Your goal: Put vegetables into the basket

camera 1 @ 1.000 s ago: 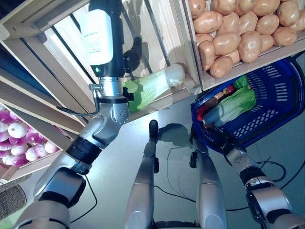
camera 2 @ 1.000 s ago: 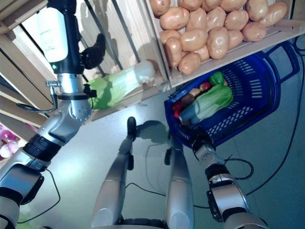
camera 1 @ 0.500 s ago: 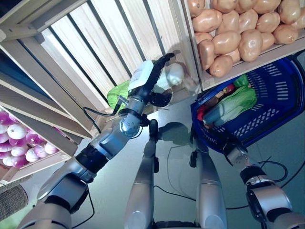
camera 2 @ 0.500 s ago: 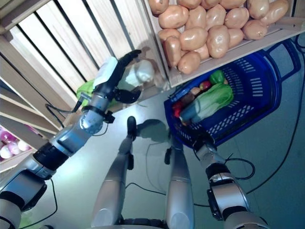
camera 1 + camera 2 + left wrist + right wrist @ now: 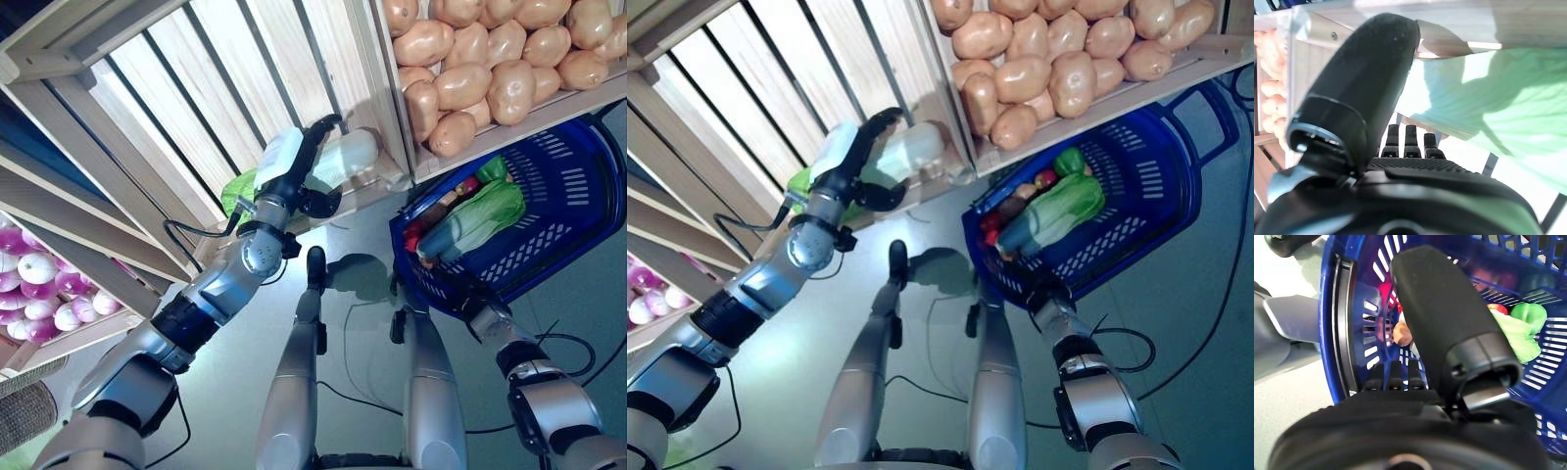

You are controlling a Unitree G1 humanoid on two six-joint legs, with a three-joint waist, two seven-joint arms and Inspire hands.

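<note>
Cabbage (image 5: 333,162), long and pale with a green leafy end, lies on the lower ledge of the wooden crate (image 5: 196,88), its length running along the ledge toward the blue basket (image 5: 549,220) on the robot's right. The left hand (image 5: 294,171) is right at it, fingers and thumb wide open at its middle, not closed round it. The right hand (image 5: 1043,294) is open over the basket's near rim, its fingers mostly hidden.

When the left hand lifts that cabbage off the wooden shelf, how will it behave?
The cabbage looks long and rounded, so it may roll on the slats. Its green leafy end probably flexes; the pale stalk end by the left hand seems firmer.
</note>
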